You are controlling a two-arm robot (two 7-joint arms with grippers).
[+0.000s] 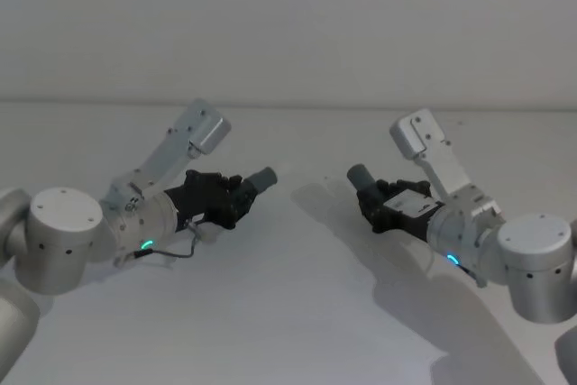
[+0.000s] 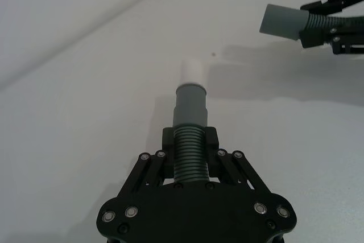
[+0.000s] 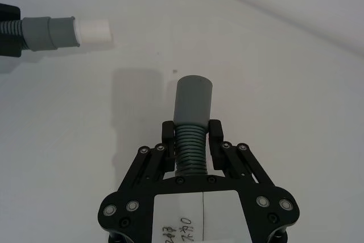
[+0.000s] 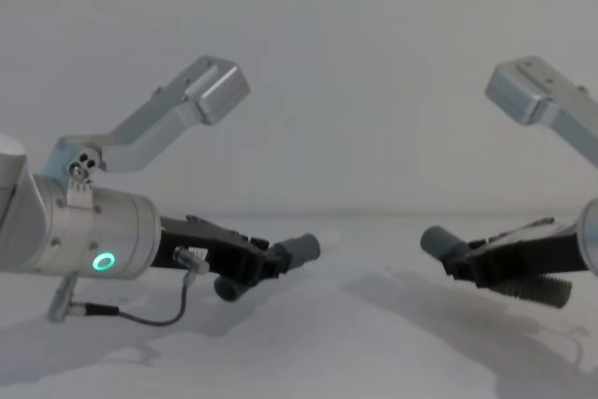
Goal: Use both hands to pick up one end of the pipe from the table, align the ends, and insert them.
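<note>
So, I had the left gripper (image 1: 236,197) and right gripper (image 1: 380,205) with fingers (image 2: 168,138) clamped on a hose piece (image 2: 190,155) each, over the middle of the table (image 1: 297,331). The white-tipped cuff (image 2: 190,98) and wide cuff (image 3: 193,99) sat well apart, both angled toward the far edge, not coaxial yet.

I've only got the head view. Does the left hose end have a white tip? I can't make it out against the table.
Observer: Yes. In the left wrist view the left gripper is shut on its hose, and a white tip sticks out past the grey cuff.
Operator: Where exactly does the right one grip?
Observer: The right gripper is shut on the other hose, on the ribs just behind its wide cuff.
Operator: Are the ends level?
Observer: In the chest view the two cuffs are about level but apart, with open space between them.
</note>
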